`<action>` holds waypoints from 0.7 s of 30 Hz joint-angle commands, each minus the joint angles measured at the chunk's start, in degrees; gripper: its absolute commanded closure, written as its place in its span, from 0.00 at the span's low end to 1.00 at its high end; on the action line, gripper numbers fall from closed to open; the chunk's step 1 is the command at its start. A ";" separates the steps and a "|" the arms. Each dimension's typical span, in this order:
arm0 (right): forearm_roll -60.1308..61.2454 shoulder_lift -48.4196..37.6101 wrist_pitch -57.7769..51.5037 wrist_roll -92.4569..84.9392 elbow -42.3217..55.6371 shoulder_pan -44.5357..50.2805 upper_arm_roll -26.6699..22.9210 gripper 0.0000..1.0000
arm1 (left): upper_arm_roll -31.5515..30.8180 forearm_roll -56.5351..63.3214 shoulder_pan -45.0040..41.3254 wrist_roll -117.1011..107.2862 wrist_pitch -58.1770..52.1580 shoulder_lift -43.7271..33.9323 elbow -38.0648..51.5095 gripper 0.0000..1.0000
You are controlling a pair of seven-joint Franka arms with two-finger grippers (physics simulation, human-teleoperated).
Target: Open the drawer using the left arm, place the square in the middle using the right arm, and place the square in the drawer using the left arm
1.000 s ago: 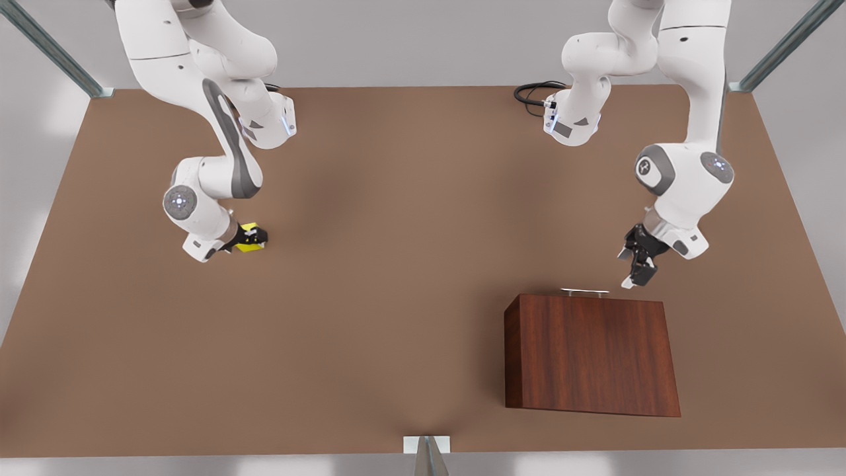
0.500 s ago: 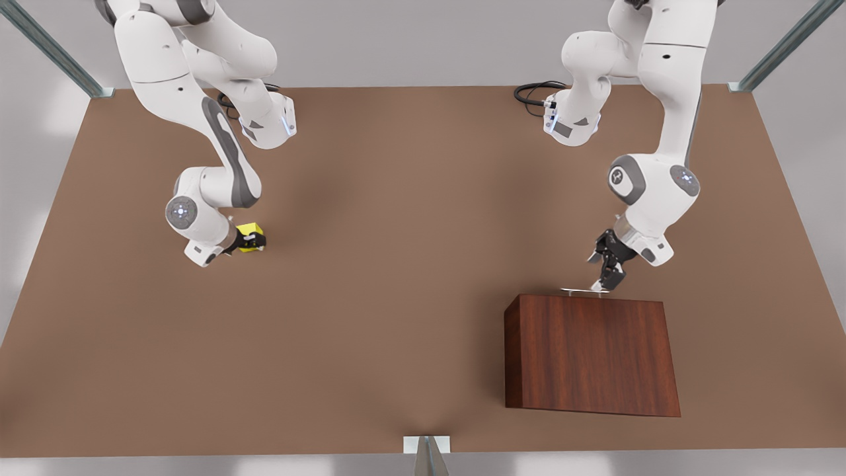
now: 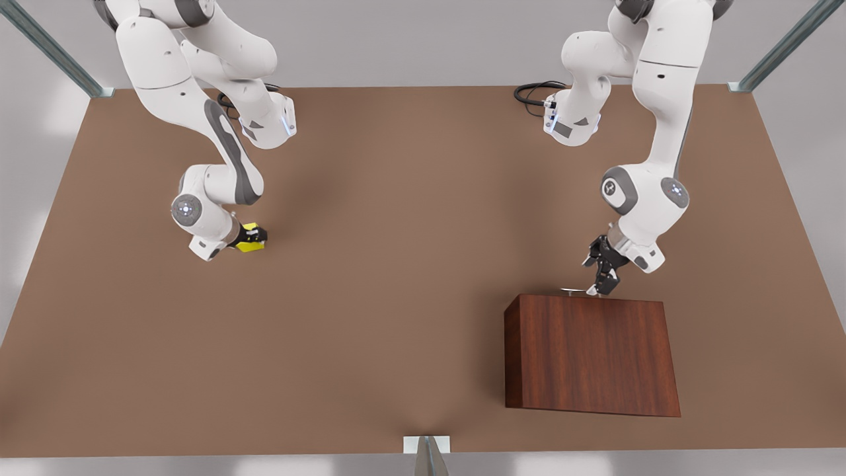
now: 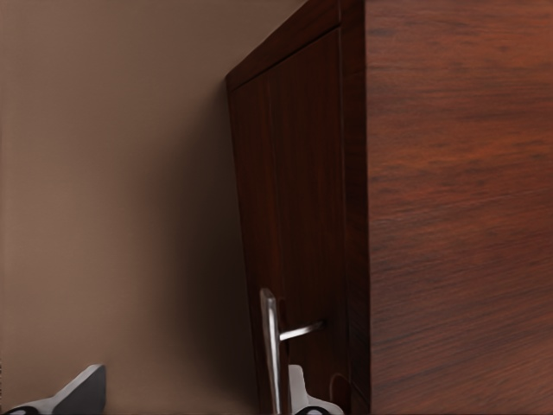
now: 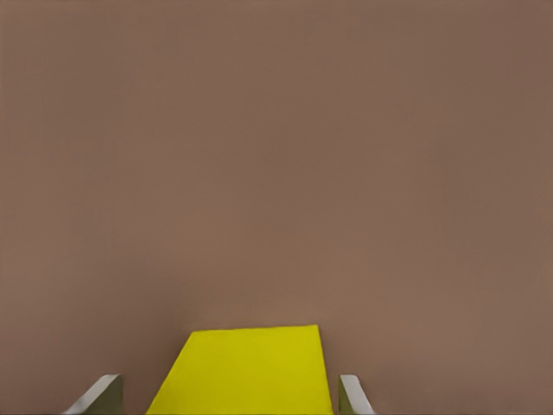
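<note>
— Looking at the front view's right, where is the left gripper [image 3: 603, 284]?
— At the cabinet [image 3: 590, 355], just above its far edge, right at the silver handle [image 3: 576, 290] of the drawer [image 4: 289, 216]. In its wrist view one of its fingers [image 4: 76, 391] sits well out to one side, another lies close against the handle [image 4: 270, 346], and the bar runs between them, so the fingers are spread wide around the handle, not clamped on it.
— Is the drawer out?
— No; its front lies flush with the cabinet face.
— And the right gripper [image 3: 251, 238]?
— On the front view's left, low over the bench [image 3: 396, 264], around the yellow square [image 3: 250, 243]. The right wrist view shows the square [image 5: 246, 372] between the two fingers [image 5: 99, 396], with a thin strip of bench showing on each side; I cannot tell if they touch it.
— Is the square lifted?
— Cannot tell; it sits at or just above the bench, well apart from the cabinet and left of the bench's middle [image 3: 396, 218].
</note>
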 commanded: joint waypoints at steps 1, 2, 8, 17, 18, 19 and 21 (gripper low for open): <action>0.00 0.11 0.00 0.09 0.11 0.00 0.00 0.24 | 0.00 -0.28 0.00 0.00 0.00 0.18 0.00 0.00; 0.00 0.72 0.09 0.09 0.20 0.00 0.00 0.25 | 0.00 -0.28 0.00 0.00 0.00 0.36 0.00 0.00; 0.00 0.81 0.26 0.00 0.20 0.00 0.00 0.31 | 0.00 -0.45 -0.62 0.00 -0.79 -0.96 -1.58 0.00; -0.09 -0.16 -0.61 -7.21 0.11 -1.23 0.00 0.01 | 0.09 -0.54 -0.97 0.00 -0.70 -6.41 -8.70 0.00; -0.17 -0.24 -0.61 -7.47 0.03 -1.23 0.09 0.00 | 0.09 -0.63 -1.23 0.00 -0.79 -7.29 -9.67 0.00; -0.09 -0.16 -0.44 -8.35 0.03 -1.23 0.00 0.00 | 0.09 -0.63 -1.32 0.00 -0.88 -8.17 -10.81 0.00; -0.09 0.02 -0.26 -8.35 0.03 -1.23 0.00 0.00 | 0.09 -0.63 -1.76 0.00 -0.88 -9.39 -12.30 0.00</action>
